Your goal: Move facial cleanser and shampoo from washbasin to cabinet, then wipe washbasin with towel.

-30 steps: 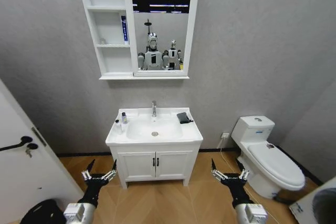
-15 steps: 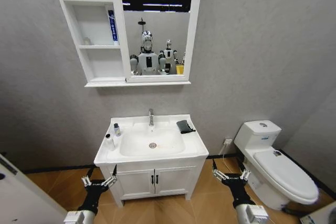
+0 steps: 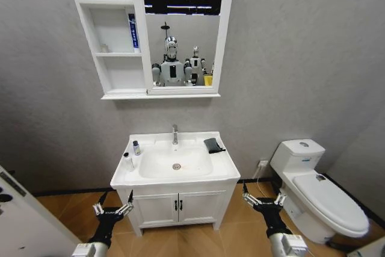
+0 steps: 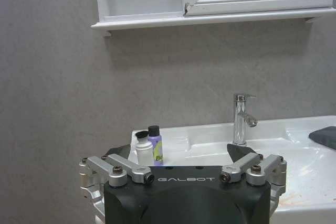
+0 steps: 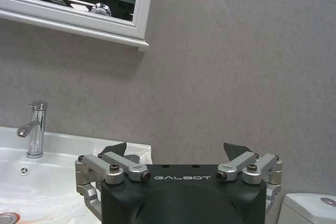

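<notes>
Nearest to me, my left tool (image 3: 112, 210) hangs low in front of the vanity (image 3: 176, 207), at its left corner, fingers spread wide with nothing between them. My right tool (image 3: 263, 199) hangs at the same height just off the vanity's right corner, between it and the toilet (image 3: 319, 191), likewise spread wide and empty. In the wrist views each tool, left (image 4: 182, 154) and right (image 5: 175, 150), shows its two dark fingertips well apart, pointing toward the wall.

Beyond the tools sits the washbasin (image 3: 225, 170), a white rectangular top with an oval bowl and a metal drain (image 3: 176, 166) in the middle. On its left rim stand two small bottles close together: a white bottle with a dark cap (image 3: 128, 162) nearer me and a purple bottle with a dark cap (image 3: 136, 148) just behind it; in the left wrist view the white bottle (image 4: 143, 150) and the purple one (image 4: 155, 146) stand side by side, touching or nearly so. The chrome tap (image 3: 175, 134) rises at the back edge, centred. The towel (image 3: 213, 145), dark and folded, lies on the back right corner of the top.

Farther up the grey wall hangs the cabinet (image 3: 227, 34), with its mirror on the right and open shelves on the left. A blue-and-white tube (image 3: 133, 30) stands upright on the middle shelf against the divider.
</notes>
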Available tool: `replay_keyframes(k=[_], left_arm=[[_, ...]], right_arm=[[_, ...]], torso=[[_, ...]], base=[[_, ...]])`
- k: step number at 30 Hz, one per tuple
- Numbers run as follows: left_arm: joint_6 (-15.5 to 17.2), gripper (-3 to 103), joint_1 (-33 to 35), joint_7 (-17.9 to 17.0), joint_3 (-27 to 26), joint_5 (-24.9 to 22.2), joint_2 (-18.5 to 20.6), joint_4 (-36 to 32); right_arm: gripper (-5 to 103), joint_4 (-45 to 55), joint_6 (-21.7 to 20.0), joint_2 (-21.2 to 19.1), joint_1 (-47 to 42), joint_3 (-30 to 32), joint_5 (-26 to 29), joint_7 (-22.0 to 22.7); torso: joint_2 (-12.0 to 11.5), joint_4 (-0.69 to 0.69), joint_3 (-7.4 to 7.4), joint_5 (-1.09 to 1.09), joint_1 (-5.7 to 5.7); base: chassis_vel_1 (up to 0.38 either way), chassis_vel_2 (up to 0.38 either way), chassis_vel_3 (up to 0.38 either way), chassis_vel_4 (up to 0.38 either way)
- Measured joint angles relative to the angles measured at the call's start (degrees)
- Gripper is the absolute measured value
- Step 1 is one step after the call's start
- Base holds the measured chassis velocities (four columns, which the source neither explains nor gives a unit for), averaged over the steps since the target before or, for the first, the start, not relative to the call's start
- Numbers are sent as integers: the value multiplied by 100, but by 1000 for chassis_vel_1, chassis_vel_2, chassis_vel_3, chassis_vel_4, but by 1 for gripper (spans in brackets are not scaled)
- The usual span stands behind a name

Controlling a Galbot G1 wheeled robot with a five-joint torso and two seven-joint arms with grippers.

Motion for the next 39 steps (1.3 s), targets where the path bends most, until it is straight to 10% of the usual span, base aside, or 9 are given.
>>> replay_keyframes(k=[39], left_arm=[[198, 100, 44, -87, 44, -23, -64, -117]], right_arm=[[100, -86, 194, -114, 76, -4, 64, -228]], torso=[[-2, 0, 1, 0, 3]], base=[[-39, 44, 40, -37]])
